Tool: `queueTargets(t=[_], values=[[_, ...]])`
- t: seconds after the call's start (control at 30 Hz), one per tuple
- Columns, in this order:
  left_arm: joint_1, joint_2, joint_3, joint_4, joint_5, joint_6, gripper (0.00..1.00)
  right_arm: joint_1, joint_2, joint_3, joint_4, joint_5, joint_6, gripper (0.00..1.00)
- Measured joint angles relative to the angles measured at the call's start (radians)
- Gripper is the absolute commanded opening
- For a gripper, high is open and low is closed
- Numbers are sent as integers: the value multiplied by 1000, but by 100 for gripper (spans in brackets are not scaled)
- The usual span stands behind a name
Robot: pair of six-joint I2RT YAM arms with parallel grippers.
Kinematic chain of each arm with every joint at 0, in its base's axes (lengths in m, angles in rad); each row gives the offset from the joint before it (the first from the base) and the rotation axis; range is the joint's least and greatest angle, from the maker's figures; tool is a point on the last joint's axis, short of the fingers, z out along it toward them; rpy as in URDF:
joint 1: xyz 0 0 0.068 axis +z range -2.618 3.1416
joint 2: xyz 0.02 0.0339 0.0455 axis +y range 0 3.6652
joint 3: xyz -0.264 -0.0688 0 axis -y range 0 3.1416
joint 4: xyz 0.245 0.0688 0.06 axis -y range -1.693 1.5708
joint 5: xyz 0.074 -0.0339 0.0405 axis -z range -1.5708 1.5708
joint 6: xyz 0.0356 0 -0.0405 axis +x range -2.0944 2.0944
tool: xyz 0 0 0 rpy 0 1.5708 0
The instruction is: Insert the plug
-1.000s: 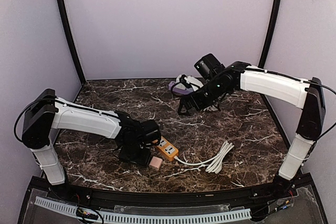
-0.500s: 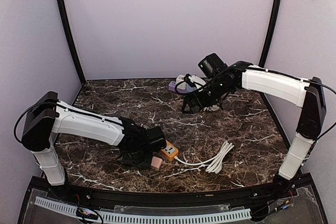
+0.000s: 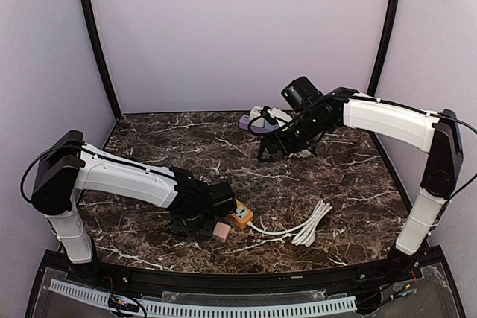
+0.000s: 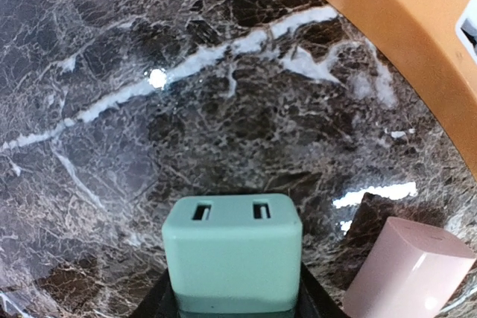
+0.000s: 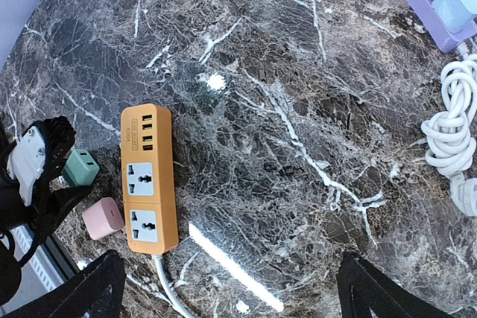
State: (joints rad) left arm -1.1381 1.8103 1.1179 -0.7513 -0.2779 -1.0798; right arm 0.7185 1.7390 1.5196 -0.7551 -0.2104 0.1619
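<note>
Mint-green plug (image 4: 232,255) shows close up only in the left wrist view, pinched between the narrowed fingers of the left gripper (image 4: 232,307) on the marble table (image 4: 149,109), with a pink plug (image 4: 406,269) just right of it and the orange power strip (image 4: 387,50) further right. Right wrist view adds the right gripper (image 5: 231,296), spread wide and empty, plus a purple strip (image 5: 417,9) and coiled white cable (image 5: 447,124) at the far side; in the top view the left arm hides the mint-green plug.
</note>
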Motion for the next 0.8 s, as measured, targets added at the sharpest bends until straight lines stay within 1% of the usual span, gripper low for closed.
queueTargets(t=[0.07,0.1,0.17,0.27,0.5,0.8], values=[[0,0,0,-9,-12,9,10,0,0,0,-1,1,0,99],[0,-2,0,-11,-18,14,3,0,0,0,-2,2,0,99],[0,-11,-2,-19,-30,33,1,0,0,2,-6,5,0,99],[0,-47,-5,-30,-50,72,1,0,0,16,-24,7,1,99],[0,-181,-5,-36,-123,188,1,-2,0,132,-62,12,23,99],[26,-320,-5,-3,-190,394,1,-5,0,235,-94,16,68,99]])
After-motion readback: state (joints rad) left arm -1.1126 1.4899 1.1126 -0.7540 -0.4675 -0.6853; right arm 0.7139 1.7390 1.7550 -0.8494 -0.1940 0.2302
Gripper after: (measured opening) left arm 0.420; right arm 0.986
